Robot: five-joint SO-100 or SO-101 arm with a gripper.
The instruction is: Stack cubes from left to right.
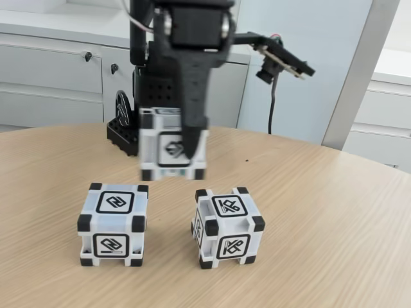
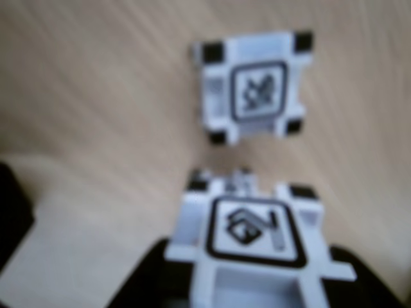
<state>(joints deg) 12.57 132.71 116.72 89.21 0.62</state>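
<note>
My gripper (image 1: 174, 151) is shut on one white cube (image 1: 160, 144) with black corners and holds it in the air, above and behind the gap between the other two. The black front finger (image 1: 191, 131) presses on its near face. The left cube (image 1: 113, 224) and the right cube (image 1: 228, 226) stand on the wooden table, a short gap apart. In the wrist view the held cube (image 2: 253, 240) sits between the dark jaws of the gripper (image 2: 257, 292), and a cube on the table (image 2: 253, 86) lies below, just beyond it; its glyph looks like the right cube's.
The black arm base (image 1: 125, 131) stands at the back of the round wooden table (image 1: 334, 212). White cabinets (image 1: 58, 70) and a pale wall lie behind. The table's curved edge runs along the back right.
</note>
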